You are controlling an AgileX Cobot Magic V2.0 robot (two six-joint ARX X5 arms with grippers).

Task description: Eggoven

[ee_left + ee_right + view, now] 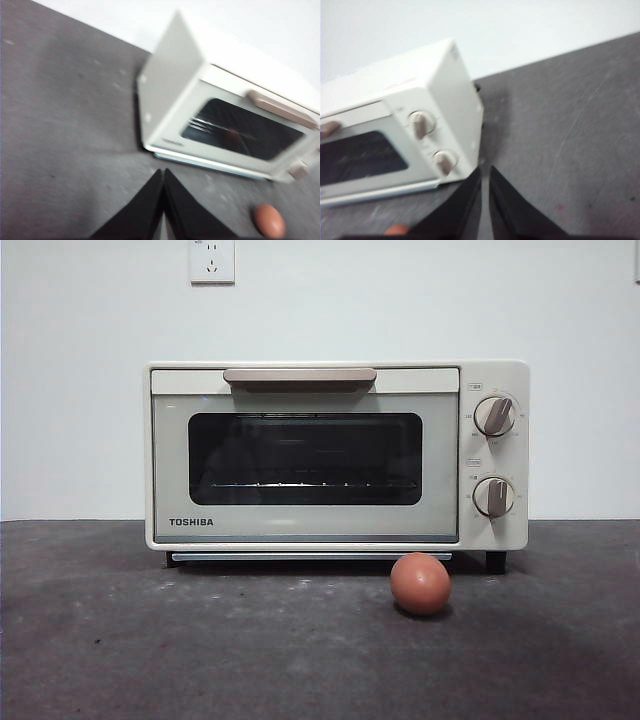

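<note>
Egg waiting outside a shut oven, both claws hanging clear above the surface.

The egg (420,583) is sitting on the dark surface (120,640) just in front of the toaster oven (336,455), left of its two knobs (494,455), while the door is standing closed with its handle (300,377) along the top edge. The left claw (163,176) is hovering with its jaws pressed together and holding nothing, off the oven's front corner on the side away from the knobs; the right claw (485,175) is hanging nearly closed, a thin gap showing, near the knob-side corner, also empty. From here, the door swinging down could be striking the egg lying close before it and sending it rolling; a smooth, round shell is also likely to be slipping from the jaws, or cracking under a hard squeeze.
</note>
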